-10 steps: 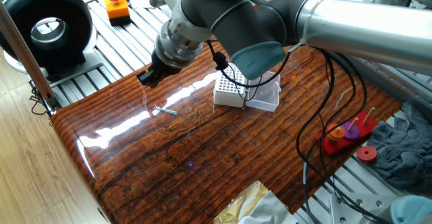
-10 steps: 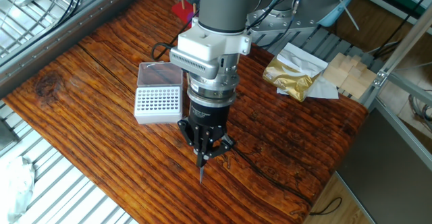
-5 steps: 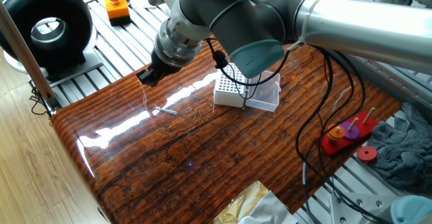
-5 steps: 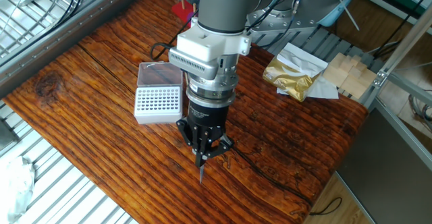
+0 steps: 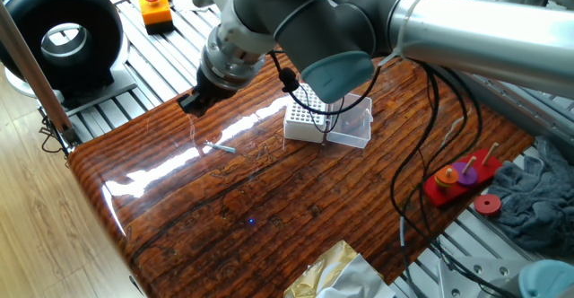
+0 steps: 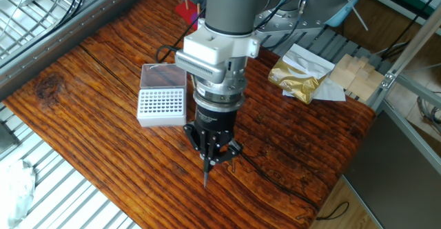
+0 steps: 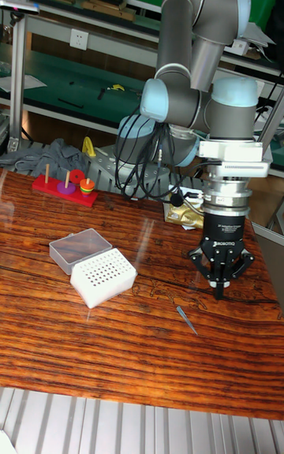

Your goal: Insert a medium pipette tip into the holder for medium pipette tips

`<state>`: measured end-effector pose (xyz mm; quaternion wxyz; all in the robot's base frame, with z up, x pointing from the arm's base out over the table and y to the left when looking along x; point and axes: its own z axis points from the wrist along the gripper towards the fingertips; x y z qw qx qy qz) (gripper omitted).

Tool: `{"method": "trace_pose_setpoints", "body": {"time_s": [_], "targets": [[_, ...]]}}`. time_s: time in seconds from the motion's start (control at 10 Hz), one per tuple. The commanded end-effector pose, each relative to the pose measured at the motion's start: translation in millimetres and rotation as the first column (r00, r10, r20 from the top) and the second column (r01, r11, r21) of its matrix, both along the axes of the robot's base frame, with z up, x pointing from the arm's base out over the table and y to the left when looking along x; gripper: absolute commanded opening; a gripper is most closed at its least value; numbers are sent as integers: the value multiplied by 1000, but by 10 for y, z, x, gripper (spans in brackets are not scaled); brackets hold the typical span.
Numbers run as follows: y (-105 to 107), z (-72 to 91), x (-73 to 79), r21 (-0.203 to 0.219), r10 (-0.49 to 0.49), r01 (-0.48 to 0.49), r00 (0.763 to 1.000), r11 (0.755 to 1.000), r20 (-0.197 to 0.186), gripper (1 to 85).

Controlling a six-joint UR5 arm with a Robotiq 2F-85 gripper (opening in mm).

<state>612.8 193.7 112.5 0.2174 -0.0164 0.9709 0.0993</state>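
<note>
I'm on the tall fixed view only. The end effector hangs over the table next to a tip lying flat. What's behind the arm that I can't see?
Observer: The other fixed view shows wooden blocks beside the gold packet, just past the table edge.
Operator: Anything beyond the table on the end effector side?
Observer: Yes. One fixed view shows an orange box with a red button and a black ring-shaped device on the slatted bench there.

place: robotics lab | signs: UR5 arm (image 7: 197,44), aluminium-profile frame (image 6: 69,15), red emergency-stop button (image 5: 155,7)
</note>
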Motion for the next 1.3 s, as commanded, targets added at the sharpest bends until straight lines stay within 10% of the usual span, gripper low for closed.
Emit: {"method": "trace_pose_setpoints", "body": {"time_s": [0.0, 0.4, 1.2], "targets": [[265, 86, -31, 59, -21, 22, 1000, 998, -18, 10], [285, 129, 24, 58, -20, 19, 1000, 998, 10, 10], [386, -11, -414, 60, 97, -90, 985, 994, -143, 10]]}}
